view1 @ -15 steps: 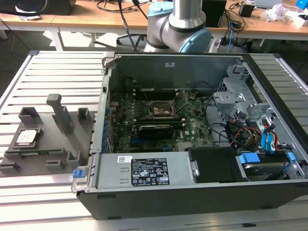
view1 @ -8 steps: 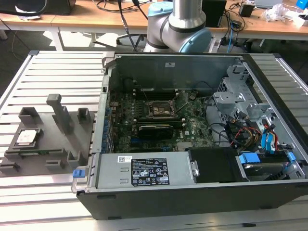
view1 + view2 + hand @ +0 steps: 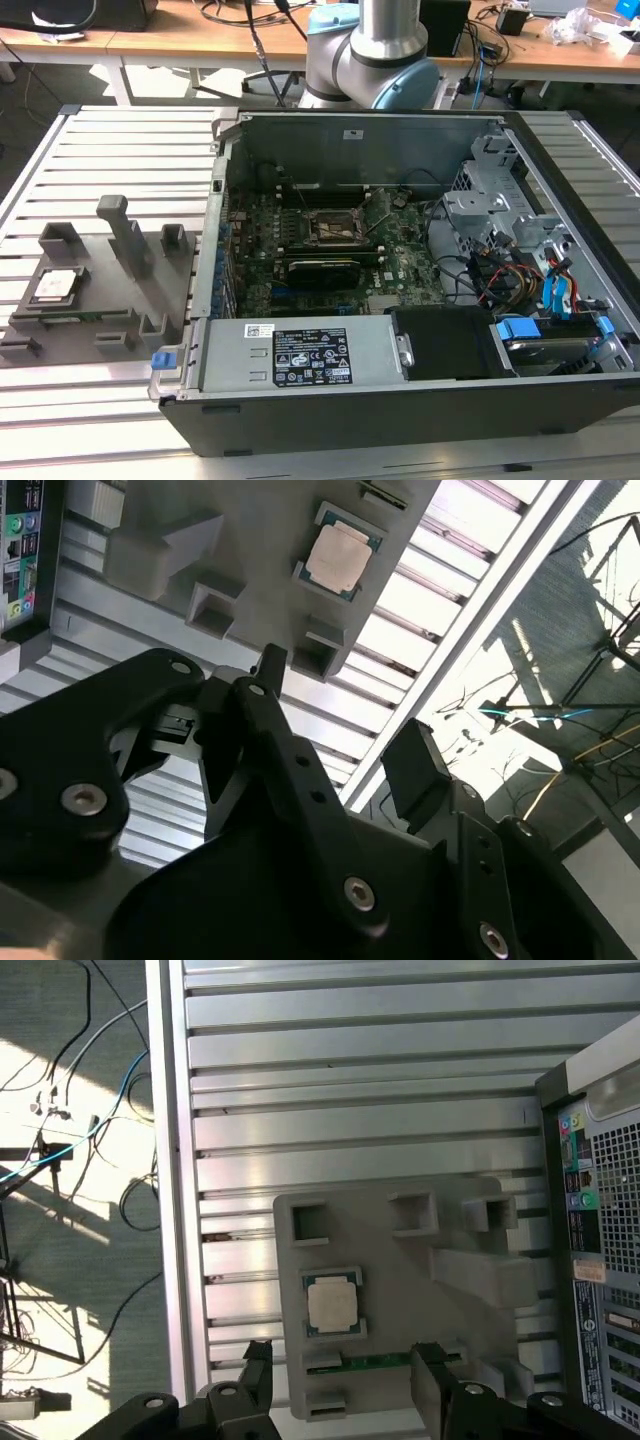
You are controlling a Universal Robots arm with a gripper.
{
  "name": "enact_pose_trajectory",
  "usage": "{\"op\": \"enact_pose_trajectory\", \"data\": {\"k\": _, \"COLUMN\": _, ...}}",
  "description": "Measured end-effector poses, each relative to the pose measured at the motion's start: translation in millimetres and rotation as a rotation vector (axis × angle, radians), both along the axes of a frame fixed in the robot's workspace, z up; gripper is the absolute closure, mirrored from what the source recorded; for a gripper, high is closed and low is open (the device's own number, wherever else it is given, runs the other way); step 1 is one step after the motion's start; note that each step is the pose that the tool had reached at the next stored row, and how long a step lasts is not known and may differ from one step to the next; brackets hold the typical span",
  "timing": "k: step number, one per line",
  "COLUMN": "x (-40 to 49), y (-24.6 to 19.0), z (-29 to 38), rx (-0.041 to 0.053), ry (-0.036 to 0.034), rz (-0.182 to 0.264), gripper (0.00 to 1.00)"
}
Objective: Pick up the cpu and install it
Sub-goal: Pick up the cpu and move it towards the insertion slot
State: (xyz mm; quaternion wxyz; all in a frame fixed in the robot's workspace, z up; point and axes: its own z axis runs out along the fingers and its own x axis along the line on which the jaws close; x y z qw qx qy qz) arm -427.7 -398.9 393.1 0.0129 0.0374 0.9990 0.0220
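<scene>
The cpu (image 3: 57, 286) is a small square chip with a silver top. It lies flat in a recess of the grey fixture block (image 3: 110, 300) at the exterior view's left, outside the computer case. Both wrist views look down on the cpu (image 3: 331, 1305) (image 3: 340, 558) from well above. My gripper (image 3: 343, 1372) (image 3: 340, 715) is open, its two black fingers (image 3: 258, 1365) spread apart with nothing between them, hovering over the fixture's edge near the chip. The black socket frame (image 3: 333, 228) sits on the motherboard inside the open case (image 3: 225, 170).
The case lies on a slatted metal table (image 3: 120, 140). Inside it are a power supply (image 3: 300, 355) at the front and a drive cage with cables (image 3: 520, 260) at the exterior view's right. Upright fixture posts (image 3: 122, 225) stand beside the chip. Loose cables lie on the floor (image 3: 70, 1110).
</scene>
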Motion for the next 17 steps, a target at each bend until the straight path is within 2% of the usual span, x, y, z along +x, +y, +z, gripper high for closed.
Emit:
{"op": "enact_pose_trajectory", "data": {"k": 1, "x": -0.1, "y": 0.0, "z": 0.0, "rx": 0.0, "ry": 0.0, "rz": 0.0, "gripper": 0.34}}
{"op": "enact_pose_trajectory", "data": {"k": 2, "x": -0.3, "y": 0.2, "z": 0.0, "rx": -0.0079, "ry": 0.0, "rz": 0.0, "gripper": 0.34}}
{"op": "enact_pose_trajectory", "data": {"k": 3, "x": -0.2, "y": 0.1, "z": 0.0, "rx": -0.0322, "ry": 0.0003, "rz": 0.006, "gripper": 0.34}}
{"op": "enact_pose_trajectory", "data": {"k": 5, "x": -0.1, "y": 0.3, "z": -0.1, "rx": -0.0426, "ry": 0.0, "rz": 0.022, "gripper": 0.34}}
{"op": "enact_pose_trajectory", "data": {"k": 7, "x": 0.0, "y": 0.3, "z": 0.0, "rx": -0.0453, "ry": -0.0002, "rz": 0.043, "gripper": 0.34}}
{"op": "enact_pose_trajectory", "data": {"k": 17, "x": 0.7, "y": 0.4, "z": -3.0, "rx": -0.0451, "ry": -0.0005, "rz": 0.044, "gripper": 0.34}}
